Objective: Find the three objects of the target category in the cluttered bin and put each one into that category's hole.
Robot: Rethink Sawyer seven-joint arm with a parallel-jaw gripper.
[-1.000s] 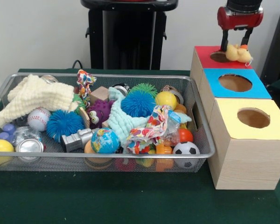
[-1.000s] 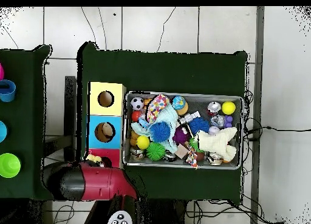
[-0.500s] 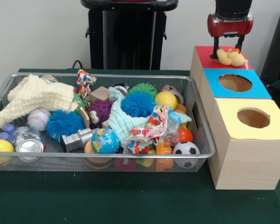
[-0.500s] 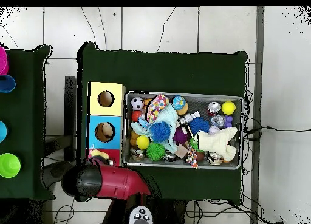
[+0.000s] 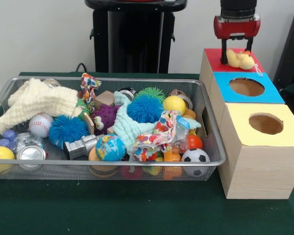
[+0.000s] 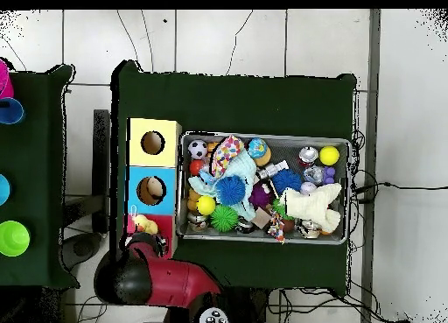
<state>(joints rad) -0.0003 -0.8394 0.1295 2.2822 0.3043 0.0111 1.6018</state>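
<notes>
Wire bin (image 5: pixel 213 147) sits at centre of table (image 5: pixel 137 210), w/ three boxes in a row just beside it at 3 o'clock in front view: one w/ hole (image 5: pixel 266 123) nearest, next hole (image 5: pixel 247 86) behind it toward 12, third box (image 5: pixel 213 58) farthest. Plush toy (image 5: pixel 241 59) lies on top of that far box, gripper (image 5: pixel 236 49) directly above it, approx 1 o'clock from bin. In bin: cloth (image 5: pixel 36 101) at 10 o'clock corner, soccer ball (image 5: pixel 195 160) at 4 o'clock corner, globe ball (image 5: pixel 110 147) near front wall at 6, can (image 5: pixel 31 155) at 8.
</notes>
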